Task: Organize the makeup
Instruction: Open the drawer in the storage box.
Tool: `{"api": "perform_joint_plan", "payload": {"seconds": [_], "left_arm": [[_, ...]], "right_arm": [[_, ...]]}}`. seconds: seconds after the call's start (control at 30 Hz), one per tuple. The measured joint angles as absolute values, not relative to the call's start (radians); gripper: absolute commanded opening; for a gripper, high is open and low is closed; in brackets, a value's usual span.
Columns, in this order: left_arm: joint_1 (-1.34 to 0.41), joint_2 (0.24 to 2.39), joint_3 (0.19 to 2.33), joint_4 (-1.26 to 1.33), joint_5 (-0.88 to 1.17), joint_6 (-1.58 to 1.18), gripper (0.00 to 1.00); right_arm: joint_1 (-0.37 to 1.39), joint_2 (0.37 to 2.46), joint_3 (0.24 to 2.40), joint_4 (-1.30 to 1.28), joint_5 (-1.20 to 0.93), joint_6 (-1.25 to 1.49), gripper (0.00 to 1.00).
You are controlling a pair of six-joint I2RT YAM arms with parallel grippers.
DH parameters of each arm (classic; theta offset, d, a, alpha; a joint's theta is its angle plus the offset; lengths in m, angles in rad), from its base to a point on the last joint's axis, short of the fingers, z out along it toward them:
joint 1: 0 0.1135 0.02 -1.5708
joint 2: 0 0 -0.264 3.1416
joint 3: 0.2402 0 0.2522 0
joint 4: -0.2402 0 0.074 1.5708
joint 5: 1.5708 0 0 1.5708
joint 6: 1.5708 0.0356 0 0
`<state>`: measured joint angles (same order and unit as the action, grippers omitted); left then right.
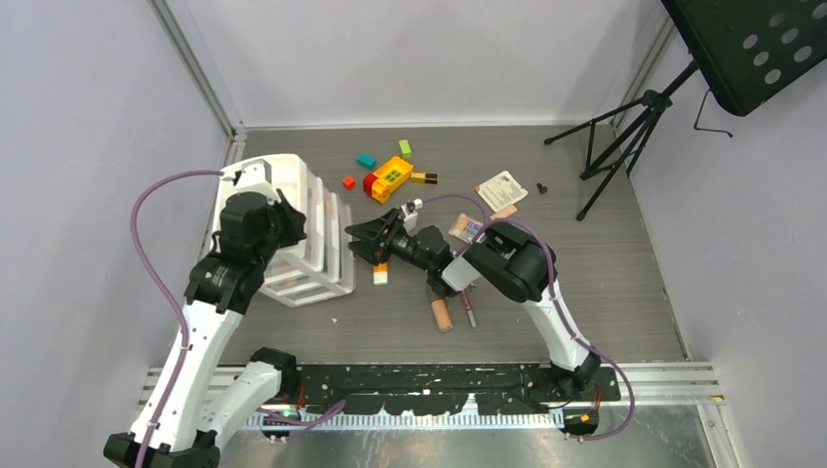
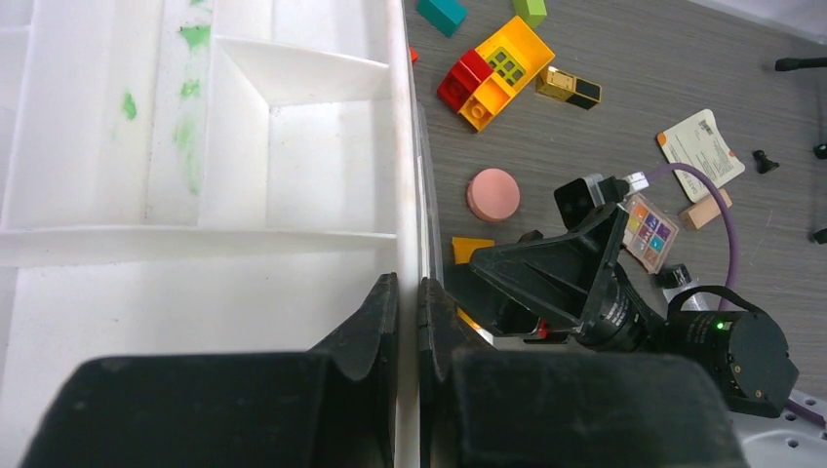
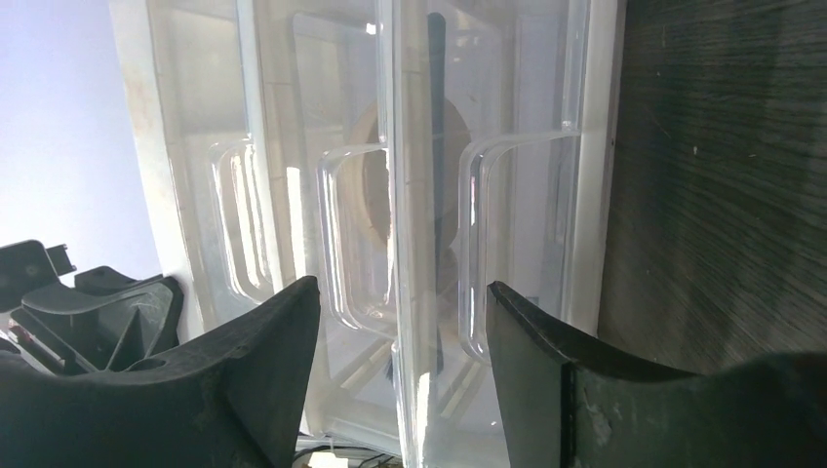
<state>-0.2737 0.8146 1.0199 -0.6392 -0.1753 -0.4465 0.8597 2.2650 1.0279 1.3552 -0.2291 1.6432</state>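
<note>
Left gripper (image 2: 410, 327) pinched on organizer wall (image 2: 398, 146) | right gripper (image 3: 402, 327) wide at clear drawers (image 3: 429, 195) | drawer contents blurred

The right hand (image 1: 355, 243) covers most of the orange tube (image 1: 380, 274).

The white organizer (image 1: 312, 234) fills the left part of the table (image 1: 624, 283). The right gripper (image 1: 366, 239), jaws apart, is just before its clear drawers, so there is little room there. The left gripper (image 2: 410, 292) is closed on its top wall. Behind, a yellow-and-red brick (image 1: 388, 178) and small blocks (image 1: 366, 160) crowd the way. A tripod (image 1: 624, 136) blocks the far right corner. The bare strip near the organizer's front is passable.
</note>
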Motion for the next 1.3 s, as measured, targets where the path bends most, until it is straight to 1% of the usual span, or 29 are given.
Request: {"api": "perform_joint_plan", "payload": {"seconds": [0.43, 0.67, 1.0, 1.17, 1.23, 1.3], "left_arm": [[-0.274, 0.802, 1.011, -0.631, -0.176, -0.446, 0.0], [-0.274, 0.8, 1.009, -0.63, -0.176, -0.445, 0.0], [-0.274, 0.8, 1.007, -0.656, -0.201, -0.426, 0.0], [-0.274, 0.8, 1.007, -0.661, -0.21, -0.413, 0.0], [-0.274, 0.801, 1.007, -0.663, -0.21, -0.411, 0.0], [-0.274, 0.802, 1.007, -0.664, -0.209, -0.41, 0.0]], "right_arm": [[0.813, 2.154, 0.91, 1.354, -0.223, 1.595, 0.67], [0.801, 2.151, 0.892, 1.364, -0.216, 1.578, 0.66], [0.749, 2.126, 0.793, 1.366, -0.196, 1.531, 0.64], [0.679, 2.01, 0.731, 1.278, -0.204, 1.47, 0.64], [0.659, 1.951, 0.722, 1.209, -0.206, 1.431, 0.64], [0.65, 1.871, 0.723, 1.078, -0.207, 1.361, 0.64]]}}
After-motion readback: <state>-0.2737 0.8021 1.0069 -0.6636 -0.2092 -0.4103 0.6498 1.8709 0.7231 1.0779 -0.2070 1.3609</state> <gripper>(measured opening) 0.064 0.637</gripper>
